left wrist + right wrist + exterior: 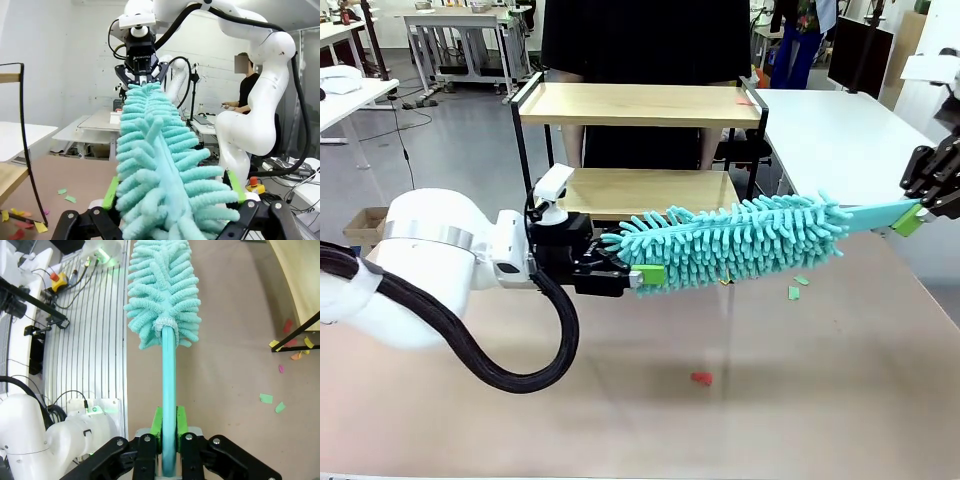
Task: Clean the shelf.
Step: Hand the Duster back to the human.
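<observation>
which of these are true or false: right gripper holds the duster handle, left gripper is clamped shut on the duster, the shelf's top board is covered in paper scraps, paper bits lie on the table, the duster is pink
1. The right gripper is shut on the handle of the duster. True.
2. The left gripper is clamped shut on the duster. False: its jaws stand open around the fluffy head's tip.
3. The top board of the shelf is covered in scraps. False: it looks nearly bare, one small scrap at its edge.
4. Paper scraps lie on the table. True.
5. The duster is pink. False: it is turquoise.
</observation>
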